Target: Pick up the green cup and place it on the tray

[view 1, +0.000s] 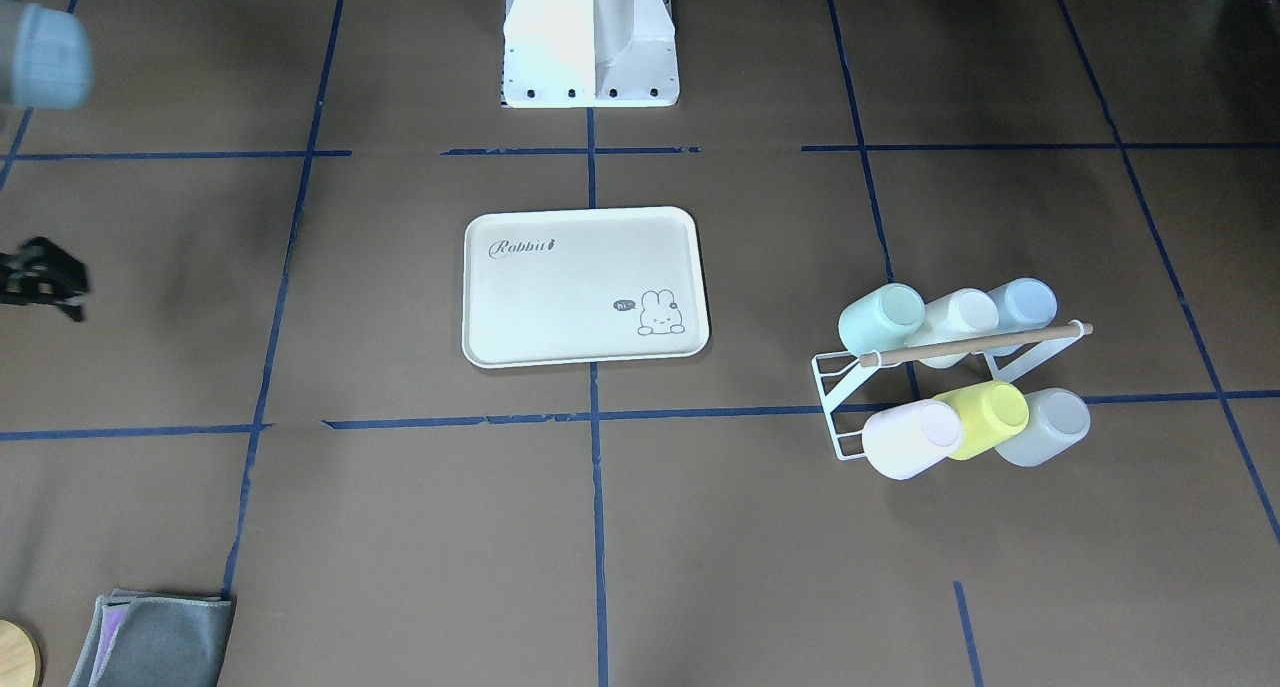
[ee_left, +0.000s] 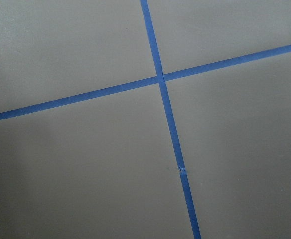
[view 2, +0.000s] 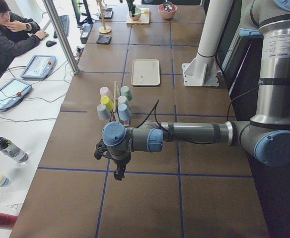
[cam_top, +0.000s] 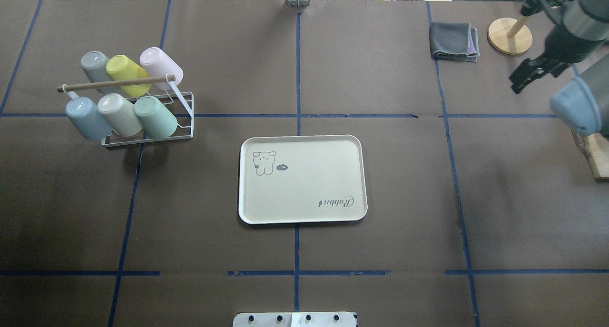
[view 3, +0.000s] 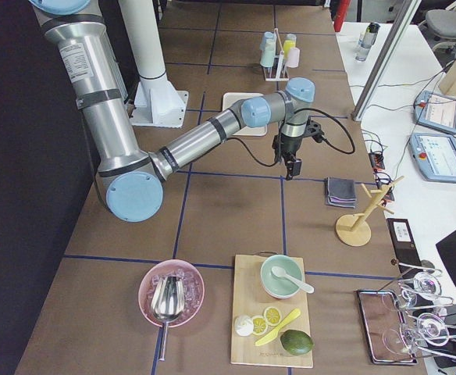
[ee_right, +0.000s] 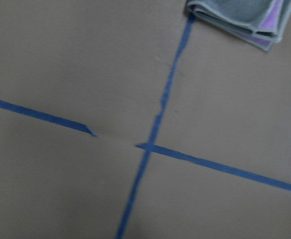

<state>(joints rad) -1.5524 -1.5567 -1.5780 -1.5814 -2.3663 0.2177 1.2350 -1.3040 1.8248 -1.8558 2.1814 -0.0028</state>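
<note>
The green cup (view 1: 880, 317) lies tilted on a white wire rack (view 1: 835, 407), at the end of the row nearest the tray; it also shows in the overhead view (cam_top: 156, 116). The cream tray (view 1: 560, 307) with the "Rabbit" script lies bare at the table's middle (cam_top: 304, 193). My right gripper (cam_top: 523, 79) hangs far off at the table's right end near a grey cloth, with its fingers apart and empty. My left gripper (view 2: 119, 173) shows only in the exterior left view, past the rack at the left end, so I cannot tell if it is open or shut.
The rack holds several other cups, among them a yellow one (cam_top: 124, 70), a pale blue one (cam_top: 83, 117) and a pink one (cam_top: 157, 63), under a wooden bar (cam_top: 114, 83). A folded grey cloth (cam_top: 454, 41) and a wooden stand (cam_top: 510, 34) lie at the far right.
</note>
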